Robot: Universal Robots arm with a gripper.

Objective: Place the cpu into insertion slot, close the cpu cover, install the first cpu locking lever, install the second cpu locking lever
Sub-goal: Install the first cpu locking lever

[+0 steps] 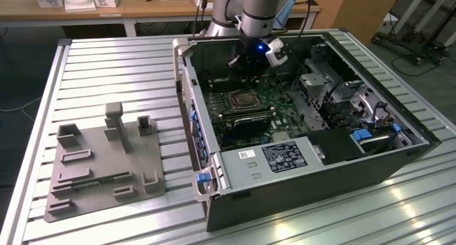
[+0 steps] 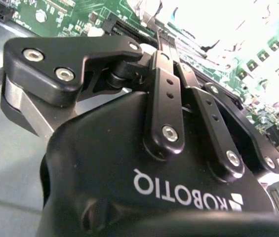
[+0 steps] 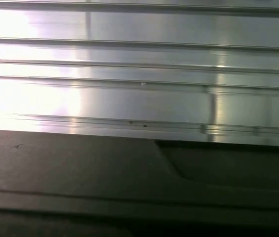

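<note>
On the exterior view's left, a grey moulded fixture plate with upright posts and pockets (image 1: 103, 167) lay on the ribbed aluminium table (image 1: 107, 69), well apart from the arm. To its right stood the open black computer case (image 1: 299, 186), side panel off, its interior facing up. A labelled grey box with a white sticker (image 1: 274, 158) sat at the near end of the case, with blue plastic latches (image 1: 204, 176) at its near left corner.

Near the middle of the green motherboard (image 1: 274, 109), the thin square silvery-grey cpu cover (image 1: 244, 100) lay over the socket. Whether the cpu sat beneath it could not be told.

The black two-finger gripper (image 1: 246, 74) hung from the grey arm (image 1: 258, 10) above the far part of the motherboard, just beyond the socket and clear of the cover. In the second wrist view, the gripper's black linkage bars (image 2: 166, 98) converged toward the board; the fingers were pressed together, and nothing was seen held.

In the first wrist view, the table's ribbed slats (image 3: 139, 74) ran beyond a dark case edge (image 3: 80, 173).
</note>
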